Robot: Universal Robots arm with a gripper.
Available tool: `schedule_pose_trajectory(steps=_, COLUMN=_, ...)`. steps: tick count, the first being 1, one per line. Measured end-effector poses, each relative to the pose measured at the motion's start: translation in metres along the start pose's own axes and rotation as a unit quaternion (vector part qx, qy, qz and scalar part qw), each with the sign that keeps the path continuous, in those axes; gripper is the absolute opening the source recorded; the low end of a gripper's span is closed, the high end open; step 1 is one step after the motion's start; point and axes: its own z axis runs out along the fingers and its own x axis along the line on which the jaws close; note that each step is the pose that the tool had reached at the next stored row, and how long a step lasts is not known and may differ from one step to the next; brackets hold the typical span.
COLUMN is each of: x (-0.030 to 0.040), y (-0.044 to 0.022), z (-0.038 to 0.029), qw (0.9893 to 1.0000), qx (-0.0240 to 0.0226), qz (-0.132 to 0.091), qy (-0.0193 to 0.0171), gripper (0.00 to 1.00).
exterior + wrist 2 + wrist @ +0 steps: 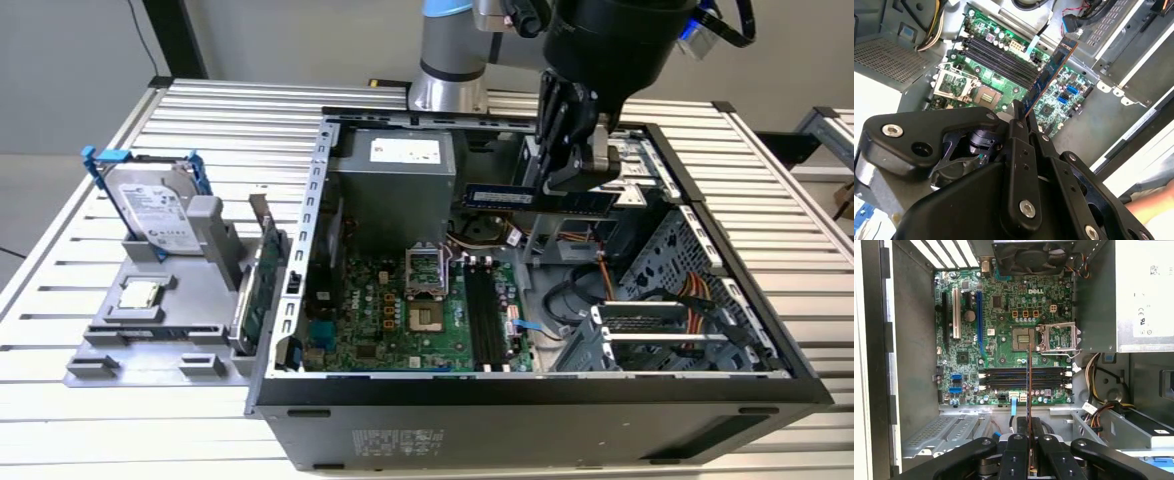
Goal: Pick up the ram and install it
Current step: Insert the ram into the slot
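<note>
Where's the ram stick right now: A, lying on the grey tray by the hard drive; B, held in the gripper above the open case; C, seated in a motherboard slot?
B: the gripper pinches the ram in the air over the motherboard, whose memory slots stand empty.

I find the ram (pixel 534 197) to be a long, narrow blue board with a row of dark chips on the face that shows in the exterior view. It is off the surface, gripped near the middle of its length by the closed gripper (pixel 585 183). It stands on its long edge, long axis about level, above the open case (pixel 534 385). In the first wrist view I see it edge-on (pixel 1028 390), crosswise over the empty memory slots (pixel 1004 380), not seated.
</note>
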Motion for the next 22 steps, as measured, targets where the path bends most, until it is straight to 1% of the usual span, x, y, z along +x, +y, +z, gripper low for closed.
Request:
schedule_pose_trajectory(steps=5, x=0.0000, y=0.0000, z=0.0000, qw=1.0000, qx=-0.0002, qz=0.008, qy=-0.0001, gripper=0.00)
schedule_pose_trajectory(steps=10, x=0.0000, y=0.0000, z=0.0000, qw=0.9998, qx=-0.0004, qz=0.022, qy=-0.0004, gripper=0.00)
schedule_pose_trajectory(steps=16, x=0.0000, y=0.0000, z=0.0000, qw=0.9997, qx=-0.0005, qz=0.024, qy=-0.0005, gripper=0.00)
schedule_pose_trajectory(steps=19, x=0.0000, y=0.0000, z=0.0000, qw=0.9992, qx=-0.0008, qz=0.041, qy=-0.0009, gripper=0.00)
schedule_pose_trajectory(steps=22, x=0.0000, y=0.0000, z=0.0000, qw=0.9981, qx=-0.0012, qz=0.061, qy=-0.0013, gripper=0.00)
